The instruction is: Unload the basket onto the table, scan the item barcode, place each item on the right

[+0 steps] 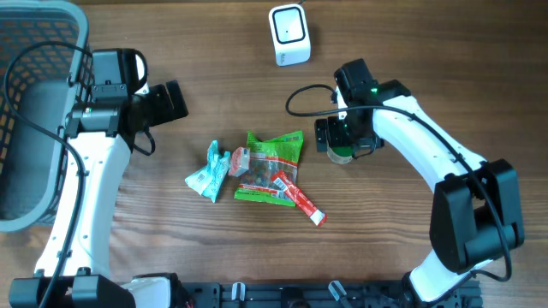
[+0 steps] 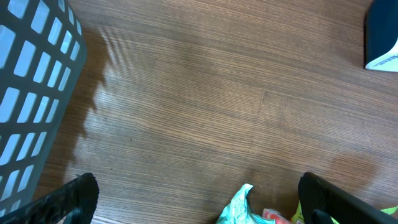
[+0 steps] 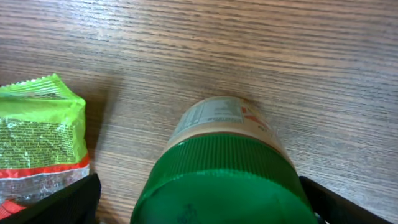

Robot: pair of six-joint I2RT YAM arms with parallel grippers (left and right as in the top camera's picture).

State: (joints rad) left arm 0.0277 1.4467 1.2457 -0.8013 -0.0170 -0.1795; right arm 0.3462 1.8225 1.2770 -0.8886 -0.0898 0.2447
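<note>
Where the item sits: the round jar with a ribbed green screw lid and a beige printed label (image 3: 224,155) is on the brown wooden table (image 1: 411,51). It lies right of centre in the overhead view, at 3 o'clock from a heap of packets and near it.
Jar pose: the lid end faces the right wrist camera and the label shows beyond it. The jar stands upright.
Right claw: the right claw (image 3: 198,193) is released, with its black fingers spread wide on either side of the lid. Bare wood shows between the jar and the finger at 9 o'clock. Contact on the 3 o'clock side cannot be told.
Scanner: the small white box-shaped scanner with a rounded face (image 1: 289,34) stands at 11 o'clock from the jar, well apart from it.
Cable: a thin black cable loop (image 1: 300,98) runs at 10 o'clock from the jar.
Packets: a crinkled bright green snack bag (image 1: 276,152) lies nearest the jar. A long red-and-white sachet (image 1: 301,200) rests across the bag's 5 o'clock corner. A pale teal wrapper (image 1: 208,171) lies at 9 o'clock from the bag.
Left claw: the left claw (image 2: 196,190) is released and empty. It hangs over bare wood at 10 o'clock from the heap.
Basket: a grey plastic lattice basket (image 1: 34,51) sits at the table's 9 o'clock edge, beside the left arm.
</note>
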